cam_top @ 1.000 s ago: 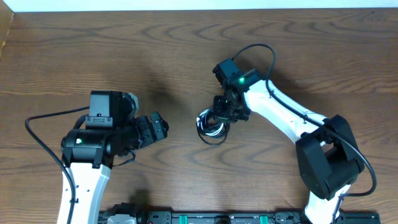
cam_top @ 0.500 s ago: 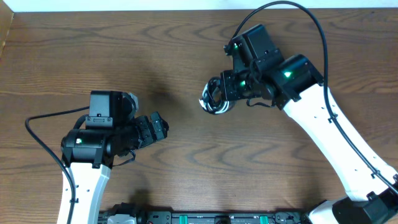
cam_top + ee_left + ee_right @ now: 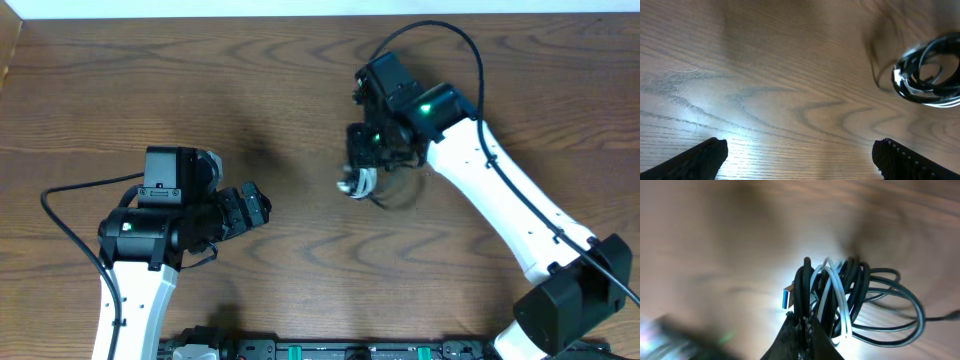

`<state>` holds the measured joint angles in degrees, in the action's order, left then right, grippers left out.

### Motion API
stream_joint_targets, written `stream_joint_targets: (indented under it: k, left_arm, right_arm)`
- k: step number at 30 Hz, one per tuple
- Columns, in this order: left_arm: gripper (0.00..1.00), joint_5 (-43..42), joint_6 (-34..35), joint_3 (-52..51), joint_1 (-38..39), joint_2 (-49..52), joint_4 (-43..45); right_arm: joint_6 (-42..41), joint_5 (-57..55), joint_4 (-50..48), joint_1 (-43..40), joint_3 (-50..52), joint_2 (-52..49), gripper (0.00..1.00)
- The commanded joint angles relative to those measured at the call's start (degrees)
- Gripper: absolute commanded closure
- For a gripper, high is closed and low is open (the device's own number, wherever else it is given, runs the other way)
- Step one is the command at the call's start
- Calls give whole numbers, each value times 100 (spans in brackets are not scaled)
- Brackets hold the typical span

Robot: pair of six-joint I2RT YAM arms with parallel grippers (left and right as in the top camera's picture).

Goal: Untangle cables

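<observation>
Over the middle of the worktop [image 3: 300, 100], your right fingers [image 3: 801, 336] are pinching the whole clump of cables [image 3: 357, 182] tight, while your left fingers [image 3: 705, 156] are sitting wide and empty, well apart. Tugging that clump one-handed is risking cinching the loops tighter.

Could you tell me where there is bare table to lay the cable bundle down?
Widest free patch: the table between its far edge and the left arm. Also bare: the strip between the left gripper and the cables, and the near middle between both arms. It is crowded at the right gripper, shut on them, loops trailing.
</observation>
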<state>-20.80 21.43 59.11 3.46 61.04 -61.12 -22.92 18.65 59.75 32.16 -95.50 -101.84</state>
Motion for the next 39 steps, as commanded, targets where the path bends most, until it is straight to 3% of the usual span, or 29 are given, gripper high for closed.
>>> stream_joint_targets:
  k: [1,3,6,8,10,15,18,22,24,26,30,32,37,39]
  left_arm:
    - [2,57,50,59,-17,-4,-13]
    - [3,57,50,59,-17,-4,-13]
    - [2,55,50,59,-17,-4,-15]
    - [2,55,50,59,-17,-4,-15]
    - [2,57,52,59,-17,-4,-13]
    - [2,55,50,59,-17,-4,4]
    - [2,55,52,59,-17,-4,9]
    - [2,57,52,59,-17,-4,4]
    - [2,55,50,59,-17,-4,-15]
    - [2,55,50,59,-17,-4,-15]
    - [2,55,52,59,-17,-4,-9]
    - [2,57,52,59,-17,-4,-11]
    - [2,55,50,59,-17,-4,-11]
    - [2,57,50,59,-17,-4,-7]
  right_arm:
    - [922,2229,-195,-142,-317,122,99]
    - [756,1480,-63,-181,-310,120,98]
    - [-597,-1427,584,-131,-216,103,99]
    - [-1268,-2514,1040,-61,-192,87,99]
    - [-973,-2061,1064,-33,-195,90,98]
    - [605,728,472,-35,-195,90,99]
    - [407,278,306,-35,-195,87,98]
    - [-979,-1550,638,2,-192,57,96]
    - [-1213,-1775,739,11,-192,57,90]
    - [-1056,-1342,678,20,-192,57,78]
    - [-37,-439,476,17,-192,57,81]
    - [-46,-476,505,17,-190,57,74]
    - [-118,-476,393,125,-22,46,44]
    - [-199,-474,170,216,168,46,38]
